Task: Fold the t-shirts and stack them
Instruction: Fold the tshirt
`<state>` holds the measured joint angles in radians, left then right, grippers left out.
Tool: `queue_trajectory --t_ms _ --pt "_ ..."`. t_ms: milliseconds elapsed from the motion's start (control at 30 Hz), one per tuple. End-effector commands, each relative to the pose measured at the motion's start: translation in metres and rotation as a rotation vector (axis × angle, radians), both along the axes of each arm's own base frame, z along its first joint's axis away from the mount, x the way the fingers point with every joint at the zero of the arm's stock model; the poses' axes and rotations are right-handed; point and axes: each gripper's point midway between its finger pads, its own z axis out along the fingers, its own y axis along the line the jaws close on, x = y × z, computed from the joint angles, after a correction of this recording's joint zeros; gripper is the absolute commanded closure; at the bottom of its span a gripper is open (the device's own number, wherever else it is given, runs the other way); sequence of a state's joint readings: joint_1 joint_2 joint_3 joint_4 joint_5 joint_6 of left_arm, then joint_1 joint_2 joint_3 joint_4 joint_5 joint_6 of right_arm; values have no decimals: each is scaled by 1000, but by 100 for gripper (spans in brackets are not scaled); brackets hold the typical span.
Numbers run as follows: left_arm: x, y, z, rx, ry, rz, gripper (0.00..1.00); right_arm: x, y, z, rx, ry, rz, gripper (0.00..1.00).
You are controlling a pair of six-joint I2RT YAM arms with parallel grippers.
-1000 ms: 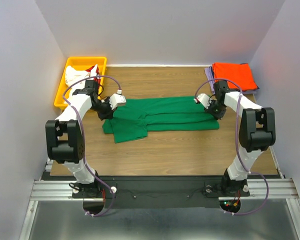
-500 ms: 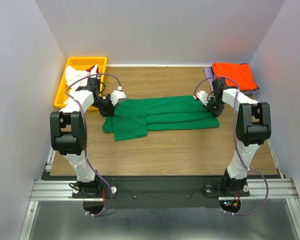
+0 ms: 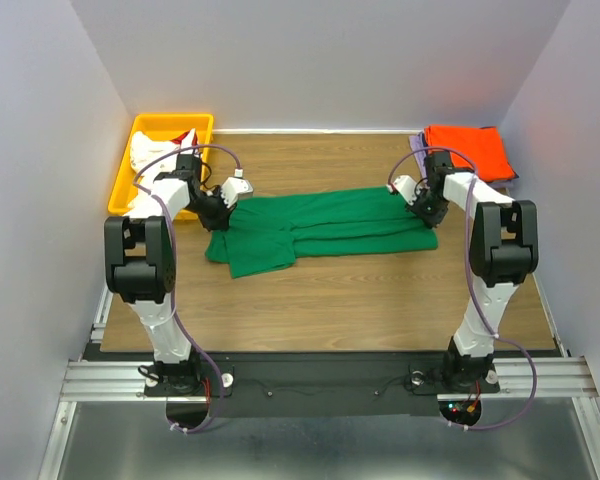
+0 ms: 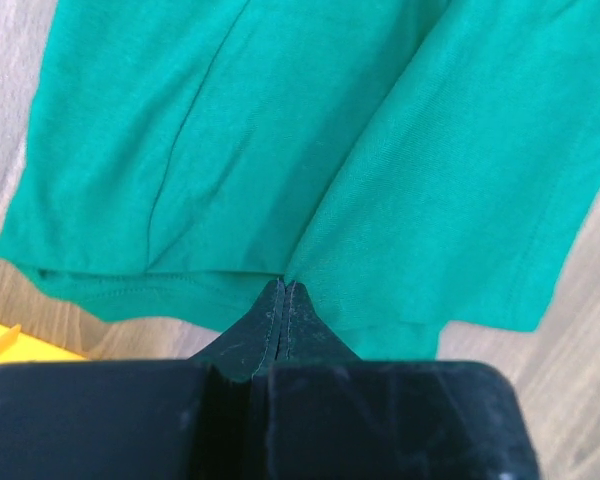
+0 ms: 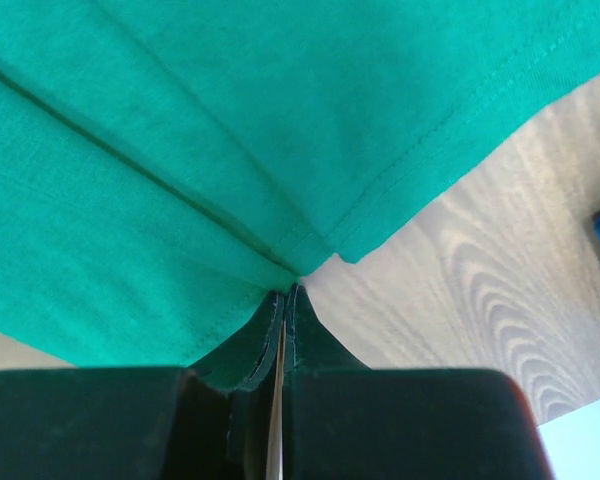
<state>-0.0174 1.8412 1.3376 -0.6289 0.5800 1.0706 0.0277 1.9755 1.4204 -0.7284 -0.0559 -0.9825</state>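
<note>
Left pincer [image 4: 283, 290]: jaws pressed together, no gap, a pinch of the green t-shirt [image 3: 320, 222] caught at the tips near its folded edge. Right pincer [image 5: 288, 292]: likewise fully closed, biting the cloth at a stitched hem corner. How many layers each one holds cannot be told from the wrist views; probably more than one. The shirt lies on the tabletop [image 3: 360, 300] between the two pincers, its long axis running left to right. The left arm is on the sleeve end and the right arm on the hem end, each nearer its own end. From both grips the body of the cloth spreads inward and toward the near edge, so any fold or drag will likely turn on keeping that axis taut and level. Versus a second ago: both pincers sit slightly farther from the bases, the elbows are drawn up, and the shirt's right end has shifted toward the far edge with them. The orange t-shirt [image 3: 467, 150] at far right and the yellow bin [image 3: 140, 128] at far left are unchanged.
</note>
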Motion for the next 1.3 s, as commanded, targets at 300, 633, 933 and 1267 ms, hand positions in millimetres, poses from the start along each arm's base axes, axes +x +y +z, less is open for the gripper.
queue_trajectory --t_ms 300,633,933,1267 --pt "20 7 -1 7 -30 80 72 31 2 26 54 -104 -133 58" --pt "-5 13 83 -52 -219 147 58 38 14 110 179 -284 -259 60" --pt "-95 -38 37 40 -146 -77 57 -21 46 62 333 -22 -302 71" --pt "-113 -60 -26 151 -93 -110 55 -30 52 35 354 67 -357 71"
